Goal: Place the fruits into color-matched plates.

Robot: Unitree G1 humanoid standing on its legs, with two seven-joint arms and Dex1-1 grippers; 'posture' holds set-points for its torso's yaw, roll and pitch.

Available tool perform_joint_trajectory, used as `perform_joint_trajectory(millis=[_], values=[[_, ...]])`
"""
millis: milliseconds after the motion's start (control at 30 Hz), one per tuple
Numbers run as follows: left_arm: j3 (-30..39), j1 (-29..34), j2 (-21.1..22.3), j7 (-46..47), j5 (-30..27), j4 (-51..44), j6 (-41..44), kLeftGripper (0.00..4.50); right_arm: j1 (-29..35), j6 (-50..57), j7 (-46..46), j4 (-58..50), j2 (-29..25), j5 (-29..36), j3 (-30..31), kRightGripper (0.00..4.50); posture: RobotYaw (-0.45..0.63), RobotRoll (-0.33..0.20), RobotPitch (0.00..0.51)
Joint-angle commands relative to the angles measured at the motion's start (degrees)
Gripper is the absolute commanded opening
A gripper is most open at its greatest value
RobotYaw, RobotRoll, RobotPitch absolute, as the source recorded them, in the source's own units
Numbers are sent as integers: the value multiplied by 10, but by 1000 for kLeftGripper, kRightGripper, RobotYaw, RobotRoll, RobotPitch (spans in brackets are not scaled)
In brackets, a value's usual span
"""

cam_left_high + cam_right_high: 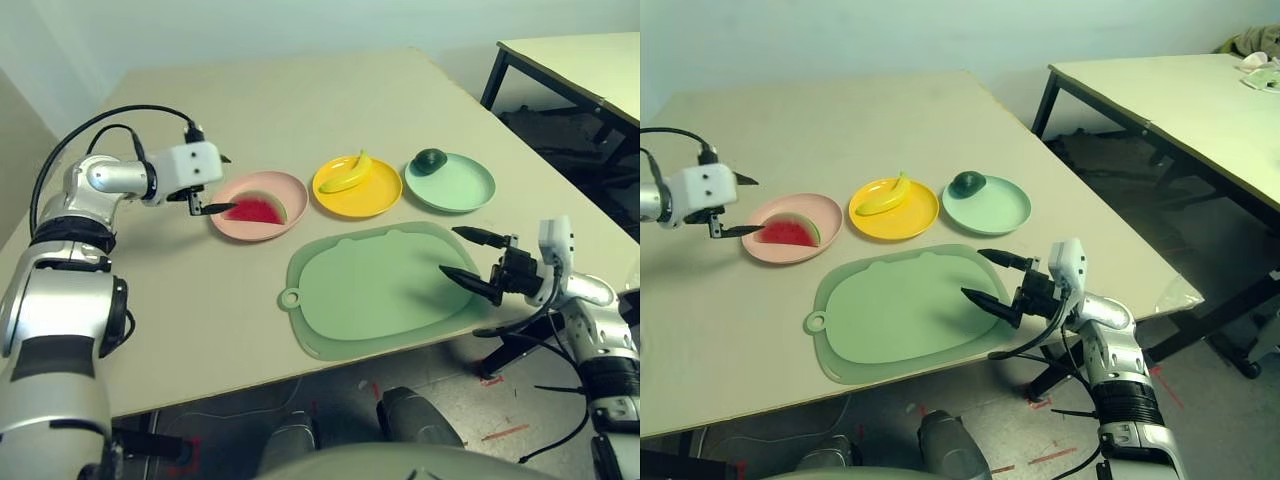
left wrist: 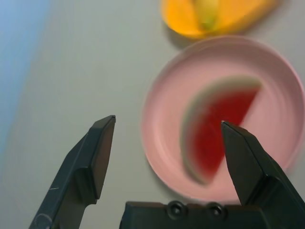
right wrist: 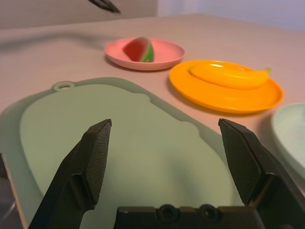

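Left eye view: watermelon lies on the pink plate, banana on the yellow plate, avocado on the green plate. Left pincer gapes wide beside the pink plate; right pincer gapes wide over the mat.

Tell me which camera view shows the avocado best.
The left eye view: the avocado sits whole and unblocked at the far edge of the mint green plate. The right eye view shows the same scene from slightly further off. The right wrist view catches a sliver of that plate's rim.
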Motion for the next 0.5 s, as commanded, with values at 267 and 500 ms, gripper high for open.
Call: perform_joint_trajectory(millis=[267,500], values=[[184,385,-149,194,-217,-452,255,4468,-10,-82,-148,117,-5,-53,-70,4500,-152,0,17],[225,536,-278,366,-251,-653,332,4468,-52,-122,-204,214,-13,-57,-99,4500,-131,0,34]])
